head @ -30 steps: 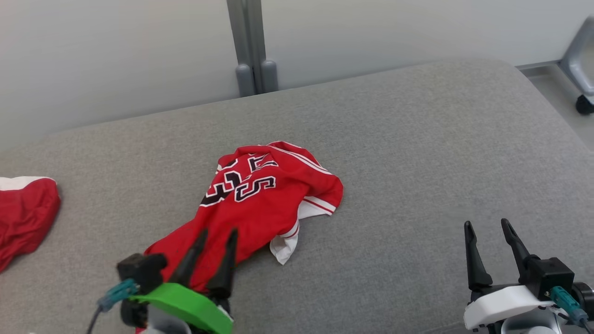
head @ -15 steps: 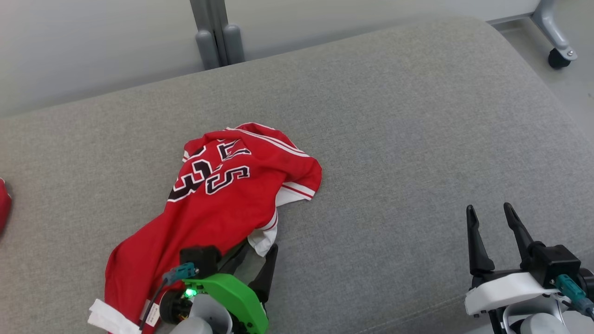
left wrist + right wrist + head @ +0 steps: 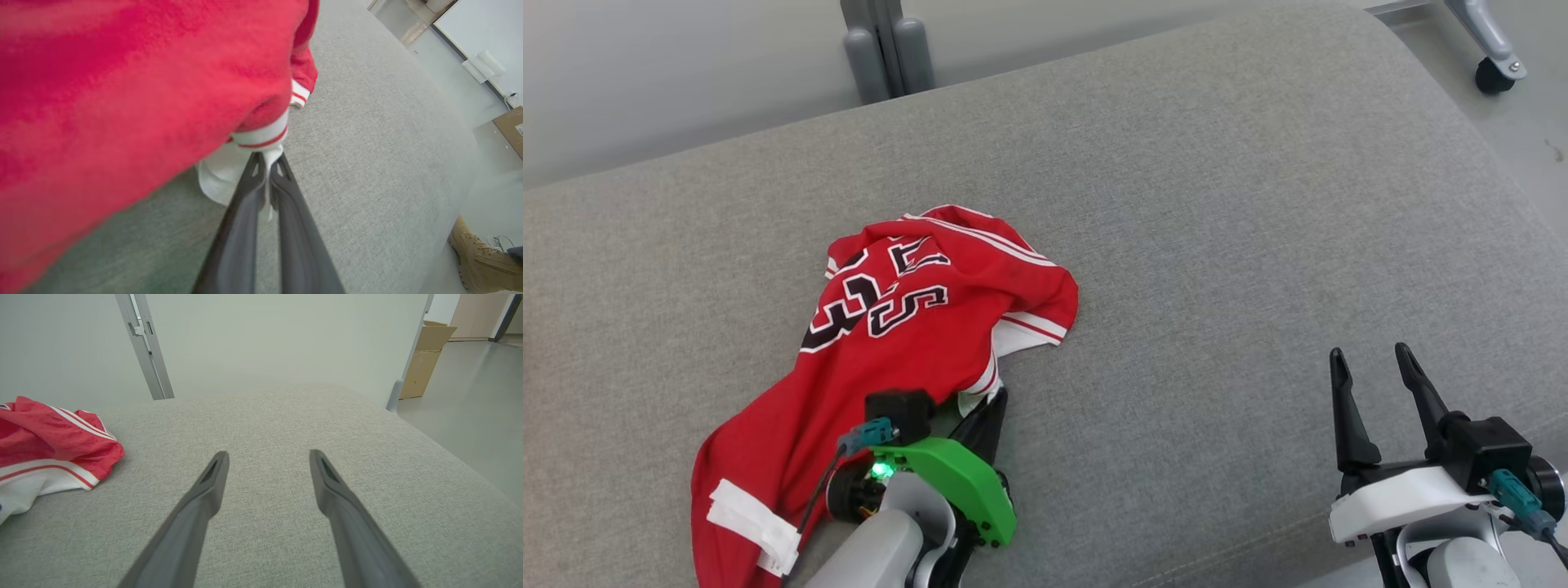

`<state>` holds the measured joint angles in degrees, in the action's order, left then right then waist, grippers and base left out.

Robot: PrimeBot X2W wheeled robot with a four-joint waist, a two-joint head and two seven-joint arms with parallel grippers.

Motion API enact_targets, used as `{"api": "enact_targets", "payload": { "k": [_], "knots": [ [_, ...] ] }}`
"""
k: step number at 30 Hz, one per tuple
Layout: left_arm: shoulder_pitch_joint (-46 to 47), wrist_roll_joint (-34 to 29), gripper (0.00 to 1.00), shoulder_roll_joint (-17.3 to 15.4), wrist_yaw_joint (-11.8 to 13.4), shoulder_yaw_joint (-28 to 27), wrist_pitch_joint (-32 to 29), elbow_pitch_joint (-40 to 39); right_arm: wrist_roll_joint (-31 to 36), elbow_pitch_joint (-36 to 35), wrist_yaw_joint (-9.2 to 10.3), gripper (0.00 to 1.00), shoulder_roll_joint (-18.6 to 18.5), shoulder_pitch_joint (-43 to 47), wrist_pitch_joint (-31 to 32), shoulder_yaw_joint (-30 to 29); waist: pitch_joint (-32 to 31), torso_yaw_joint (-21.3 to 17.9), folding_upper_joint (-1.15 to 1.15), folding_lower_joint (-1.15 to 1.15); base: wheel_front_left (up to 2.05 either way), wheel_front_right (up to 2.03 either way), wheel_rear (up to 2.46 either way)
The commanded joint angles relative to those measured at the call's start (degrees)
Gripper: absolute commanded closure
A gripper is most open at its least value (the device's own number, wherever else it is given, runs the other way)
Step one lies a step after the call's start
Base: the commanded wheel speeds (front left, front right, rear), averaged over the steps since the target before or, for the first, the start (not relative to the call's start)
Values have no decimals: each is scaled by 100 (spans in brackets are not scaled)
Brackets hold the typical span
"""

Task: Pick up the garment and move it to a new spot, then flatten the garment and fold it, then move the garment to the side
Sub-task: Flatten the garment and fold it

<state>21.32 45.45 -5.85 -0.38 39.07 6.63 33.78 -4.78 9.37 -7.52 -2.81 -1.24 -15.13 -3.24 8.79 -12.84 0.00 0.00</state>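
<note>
The grey cushion (image 3: 1258,245) carries everything. Its soft, grippy weave could drag at any cloth pulled across it rather than lifted clear.

The red jersey (image 3: 915,327) lies crumpled left of the middle, with its number side up. One end is bunched toward the back, and the other trails toward the robot and out of the bottom of the head view. I cannot tell whether that near end rests on the cushion or hangs over its front edge. If it hangs, a sideways pull could tip the whole jersey off.

The left claw (image 3: 267,163) is closed almost tight, with only a thin fold of the white hem (image 3: 259,138) pinched near its tips. That is the main risk. With so little cloth held so close to the tips, the weight of the jersey may pull the hem out as it rises. If the grip does hold, a single corner grip would leave the jersey hanging twisted and hard to flatten.

The right claw (image 3: 1376,367) hovers well apart from the jersey, spread wide and empty, so it offers no second hold if the jersey slips.

A white tag (image 3: 747,514) at the near end could fold under.

A person's shoe (image 3: 478,261) stands on the floor beside the cushion, so a wide swing that way would need care.
</note>
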Motion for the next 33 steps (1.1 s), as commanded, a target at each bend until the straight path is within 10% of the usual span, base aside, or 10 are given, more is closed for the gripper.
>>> {"api": "enact_targets", "payload": {
  "k": [1,9,17,19,22,29,33],
  "knots": [
    [105,115,100,74,-133,-15,73,-86,3,26,6,0,-15,23,-3,-14,-62,-25,0,0,0,0,0],
    [-43,2098,100,288,-582,-174,63,-1680,42,56,6,0,-14,88,-2,6,-243,-84,0,0,0,0,0],
    [-351,3401,100,280,201,495,272,-1881,62,63,6,0,-16,112,-3,25,-271,-155,0,0,0,0,0],
    [-354,3217,80,275,339,695,280,-1507,87,61,6,0,-11,111,-3,17,-244,-153,0,0,0,0,0],
    [-406,2942,0,264,427,1048,222,-966,81,68,6,0,-16,111,-3,-9,-222,-144,0,0,0,0,0],
    [-434,2151,0,-199,29,1573,493,-1003,88,71,6,0,-15,229,-3,-121,-330,-7,0,0,0,0,0],
    [-590,1327,0,-710,303,1464,815,-1467,120,35,6,0,-15,308,-3,-224,-458,179,0,0,0,0,0]
  ]
}}
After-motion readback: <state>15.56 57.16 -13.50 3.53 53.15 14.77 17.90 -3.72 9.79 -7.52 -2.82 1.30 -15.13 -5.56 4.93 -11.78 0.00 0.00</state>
